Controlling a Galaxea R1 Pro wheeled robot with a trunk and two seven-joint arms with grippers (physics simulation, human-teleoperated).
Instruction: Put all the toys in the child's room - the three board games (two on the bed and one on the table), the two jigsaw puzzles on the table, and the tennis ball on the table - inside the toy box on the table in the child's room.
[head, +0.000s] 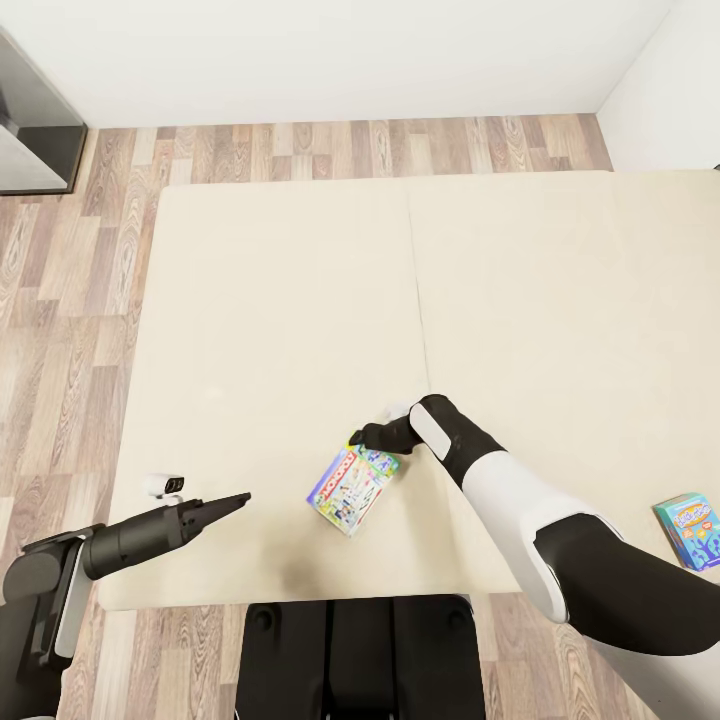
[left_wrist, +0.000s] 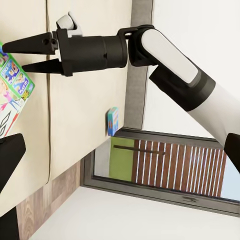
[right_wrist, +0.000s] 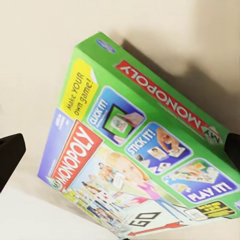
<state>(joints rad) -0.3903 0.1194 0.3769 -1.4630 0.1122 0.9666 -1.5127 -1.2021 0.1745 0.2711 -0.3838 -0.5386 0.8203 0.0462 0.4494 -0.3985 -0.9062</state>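
Observation:
A green-edged Monopoly board game (head: 350, 488) lies flat on the beige bed (head: 270, 300), near its front edge. My right gripper (head: 363, 438) is open and sits at the box's far end; its fingers (right_wrist: 10, 155) stand wide to either side of the printed lid (right_wrist: 140, 150). From the left wrist view, the right gripper (left_wrist: 14, 56) shows a gap between its two fingers just beside the box (left_wrist: 12, 87). My left gripper (head: 240, 499) is open and holds nothing, left of the box over the mattress. A small blue board game (head: 692, 530) (left_wrist: 113, 121) lies at the bed's right edge.
Wood-plank floor (head: 70, 300) surrounds the bed. A dark grey cabinet (head: 35, 130) stands at the far left by the white wall. A window (left_wrist: 165, 165) is in the wall to the right of the bed. My base (head: 360, 650) is against the bed's front edge.

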